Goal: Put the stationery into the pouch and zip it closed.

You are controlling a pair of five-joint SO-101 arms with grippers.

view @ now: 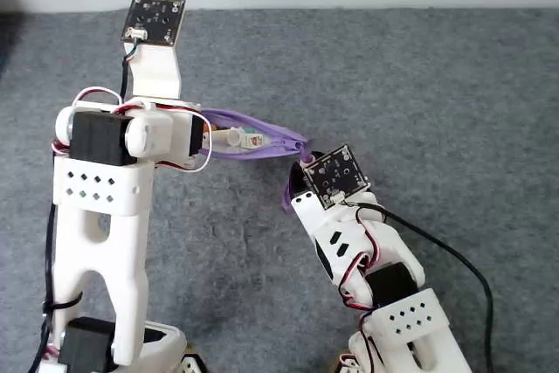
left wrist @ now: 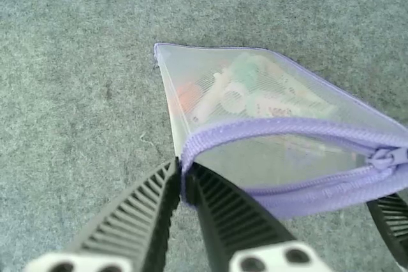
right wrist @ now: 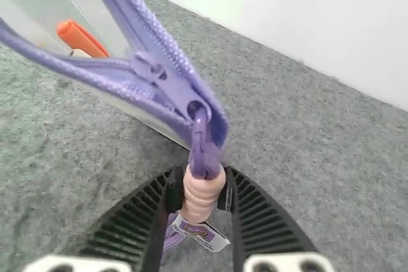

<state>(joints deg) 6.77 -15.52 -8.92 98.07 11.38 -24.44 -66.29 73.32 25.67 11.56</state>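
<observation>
High view: the pouch [view: 266, 144] is held up above the grey counter [view: 437, 85] between the two arms. Its mouth gapes, and stationery [view: 240, 138] shows inside.

Left wrist view: the left end effector [left wrist: 183, 179] is pinched tight on the pouch's end, right at the purple zipper [left wrist: 299, 128]. The two zipper rows stand apart as far as the slider [left wrist: 387, 157] at the far end.

Right wrist view: the right end effector [right wrist: 194, 183] is closed around the pink ribbed pull [right wrist: 203, 189] hanging from the slider. An orange pen [right wrist: 80, 35] lies inside the pouch.

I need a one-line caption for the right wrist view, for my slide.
Right end effector pinches the zipper pull of the purple pouch, orange pen inside.
</observation>
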